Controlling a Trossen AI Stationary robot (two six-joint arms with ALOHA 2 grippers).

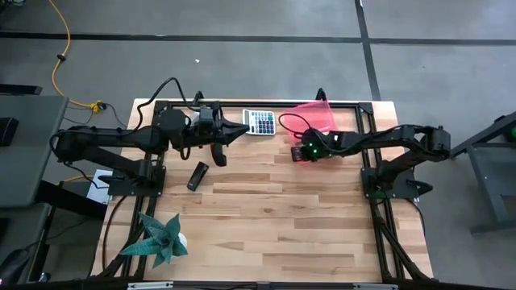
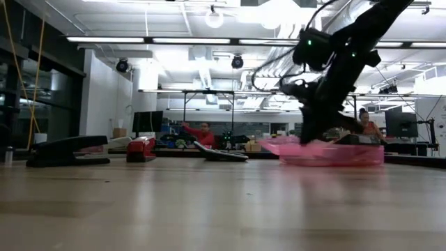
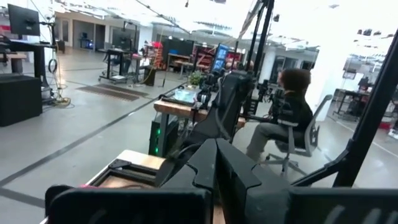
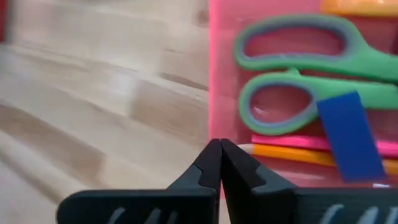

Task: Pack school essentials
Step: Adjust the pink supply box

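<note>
We judge the packing well along. Through the pink pouch (image 4: pixel 224 74) we see the green-handled scissors (image 4: pixel 298 68), an orange pencil (image 4: pixel 292 152), a pink stick (image 4: pixel 298 142) and a small blue eraser (image 4: pixel 349 134) already lying inside. The right gripper (image 4: pixel 219 155) hovers at the pouch's edge, its jaws pressed together with nothing between them. The left gripper (image 1: pixel 228 131) hangs near the calculator (image 1: pixel 260 122), jaws also closed and empty. A black stapler (image 1: pixel 197 175) lies apart on the counter (image 1: pixel 266 234). What seems left is closing the pouch; we cannot see every piece.
</note>
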